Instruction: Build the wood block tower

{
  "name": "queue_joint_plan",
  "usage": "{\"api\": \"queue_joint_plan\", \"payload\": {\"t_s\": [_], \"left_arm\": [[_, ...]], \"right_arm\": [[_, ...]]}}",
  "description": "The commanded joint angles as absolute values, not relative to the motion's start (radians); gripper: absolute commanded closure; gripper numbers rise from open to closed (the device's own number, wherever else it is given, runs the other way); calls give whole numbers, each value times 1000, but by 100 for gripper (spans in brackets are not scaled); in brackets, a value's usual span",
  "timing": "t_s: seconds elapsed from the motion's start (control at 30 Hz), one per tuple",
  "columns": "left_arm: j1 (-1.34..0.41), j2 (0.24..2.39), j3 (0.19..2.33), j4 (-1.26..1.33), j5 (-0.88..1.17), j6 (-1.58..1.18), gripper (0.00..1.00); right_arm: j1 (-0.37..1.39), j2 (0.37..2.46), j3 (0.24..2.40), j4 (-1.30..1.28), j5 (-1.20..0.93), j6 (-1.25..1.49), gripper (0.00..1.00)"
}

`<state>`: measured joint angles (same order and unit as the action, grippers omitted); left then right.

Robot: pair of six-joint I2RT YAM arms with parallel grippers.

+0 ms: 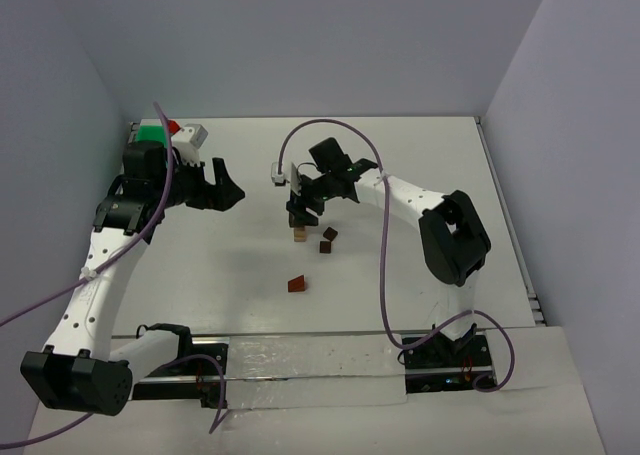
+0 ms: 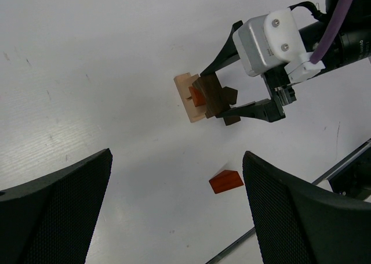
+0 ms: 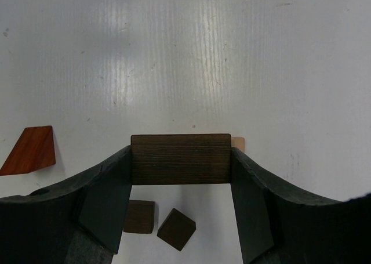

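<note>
The tower (image 1: 299, 233) stands mid-table: a light tan block (image 2: 186, 97) with a small reddish-brown block (image 2: 197, 96) on it. My right gripper (image 1: 300, 210) is shut on a dark brown cuboid (image 3: 181, 159) and holds it flat right over the stack. I cannot tell whether it rests on the stack. Only a tan corner (image 3: 238, 143) shows past it in the right wrist view. A reddish-brown wedge (image 1: 298, 284) lies loose nearer the arms, also in the left wrist view (image 2: 226, 181). My left gripper (image 1: 228, 190) is open and empty, left of the tower.
Two small dark brown cubes (image 3: 139, 216) (image 3: 176, 228) lie just right of the tower, in the top view (image 1: 328, 240). A bright green tray (image 1: 150, 132) sits at the far left corner behind the left arm. A purple cable (image 1: 330, 125) arcs over the right arm.
</note>
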<state>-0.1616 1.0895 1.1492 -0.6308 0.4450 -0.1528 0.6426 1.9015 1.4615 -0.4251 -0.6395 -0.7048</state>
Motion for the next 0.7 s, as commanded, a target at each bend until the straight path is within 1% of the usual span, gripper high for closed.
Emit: {"api": "queue_joint_plan", "payload": {"t_s": [0.0,0.23,0.67], "left_arm": [[-155,1092,1189,-606,477,-153,1],[-153,1091,1181,-610,511,-137,1],[-144,1089,1176,-606,514,-136,1]], "right_arm": [[637,1907,1439,-379,-658,-722,77],[624,1921,1450,-373,-660,-712,75],[609,1936,1459,-379,-667,-709,71]]}}
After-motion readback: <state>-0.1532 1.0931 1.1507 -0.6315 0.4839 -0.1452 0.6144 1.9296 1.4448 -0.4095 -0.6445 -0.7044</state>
